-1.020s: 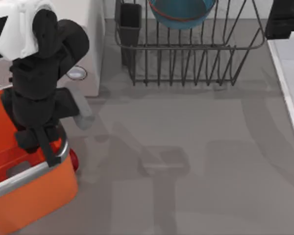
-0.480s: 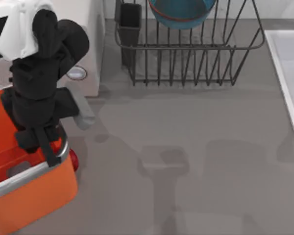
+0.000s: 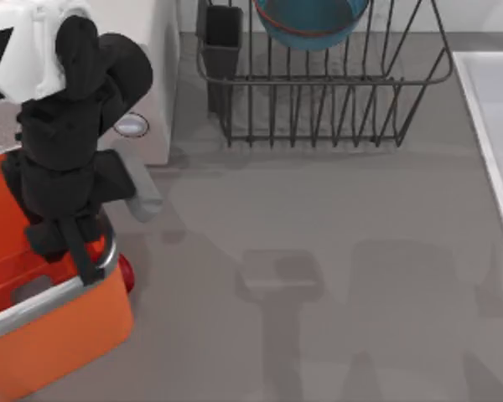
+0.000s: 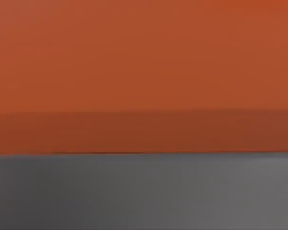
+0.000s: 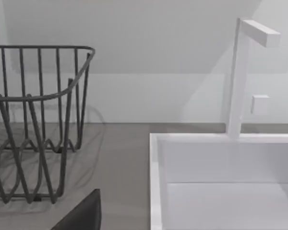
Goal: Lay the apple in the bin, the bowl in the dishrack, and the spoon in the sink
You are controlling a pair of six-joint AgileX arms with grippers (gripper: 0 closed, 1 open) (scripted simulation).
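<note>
The left arm [image 3: 67, 142] hangs over the orange bin [image 3: 59, 335]; whether its gripper is clenched or released, I cannot tell. The apple [image 3: 126, 275] sits against the bin's outer wall. The bowl [image 3: 310, 21] rests in the dishrack [image 3: 327, 92], the sink [image 5: 221, 191] at right.

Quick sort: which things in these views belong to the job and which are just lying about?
Job:
apple, on the table beside the bin
bin, left arm over it
bowl, in the dishrack
dishrack
sink

Lying about:
microwave
tap behind the sink
</note>
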